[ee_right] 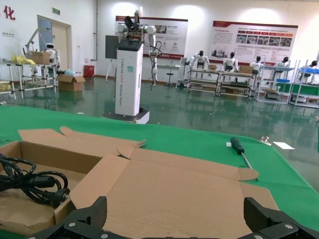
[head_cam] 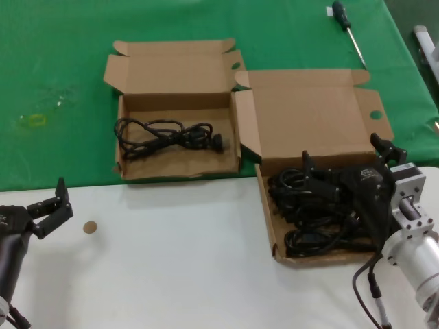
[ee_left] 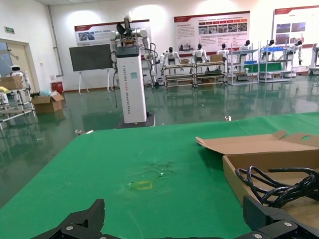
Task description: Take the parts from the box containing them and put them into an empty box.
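Observation:
The wider brown box (head_cam: 322, 259) stands at the right with its lid (head_cam: 309, 116) open, and several black cords (head_cam: 309, 236) lie in it. My right gripper (head_cam: 343, 152) hangs open just above these cords and holds nothing; in the right wrist view its fingertips (ee_right: 94, 211) frame the lid (ee_right: 174, 194). The narrower box (head_cam: 178, 173) stands to the left and holds one black cord (head_cam: 164, 137), which also shows in the right wrist view (ee_right: 30, 184). My left gripper (head_cam: 58, 205) is open and empty, parked over the white table at the near left.
A green-handled screwdriver (head_cam: 346, 24) lies on the green cloth (head_cam: 55, 68) at the far right. A small brown disc (head_cam: 90, 227) lies on the white table (head_cam: 171, 274) near my left gripper. A yellow mark (head_cam: 36, 120) is on the cloth at the left.

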You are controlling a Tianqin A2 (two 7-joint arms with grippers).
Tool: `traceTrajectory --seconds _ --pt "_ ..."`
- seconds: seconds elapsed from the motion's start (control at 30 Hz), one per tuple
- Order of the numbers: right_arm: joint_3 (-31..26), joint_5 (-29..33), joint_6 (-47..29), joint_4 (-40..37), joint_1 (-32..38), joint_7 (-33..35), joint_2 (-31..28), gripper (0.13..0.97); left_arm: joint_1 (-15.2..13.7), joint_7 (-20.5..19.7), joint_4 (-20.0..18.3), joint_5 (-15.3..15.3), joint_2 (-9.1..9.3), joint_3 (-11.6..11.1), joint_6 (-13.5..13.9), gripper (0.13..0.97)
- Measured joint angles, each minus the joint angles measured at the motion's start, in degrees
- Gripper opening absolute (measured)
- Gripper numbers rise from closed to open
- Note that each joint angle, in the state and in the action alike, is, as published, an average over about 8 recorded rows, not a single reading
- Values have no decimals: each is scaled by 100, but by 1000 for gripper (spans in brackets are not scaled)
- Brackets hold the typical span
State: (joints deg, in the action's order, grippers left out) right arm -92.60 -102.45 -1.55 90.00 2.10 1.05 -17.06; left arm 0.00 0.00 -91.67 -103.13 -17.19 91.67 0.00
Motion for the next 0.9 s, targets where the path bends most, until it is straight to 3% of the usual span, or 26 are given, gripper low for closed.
traceTrajectory --seconds 0.9 --pt "0 0 0 0 0 0 0 966 0 0 0 0 0 0 0 966"
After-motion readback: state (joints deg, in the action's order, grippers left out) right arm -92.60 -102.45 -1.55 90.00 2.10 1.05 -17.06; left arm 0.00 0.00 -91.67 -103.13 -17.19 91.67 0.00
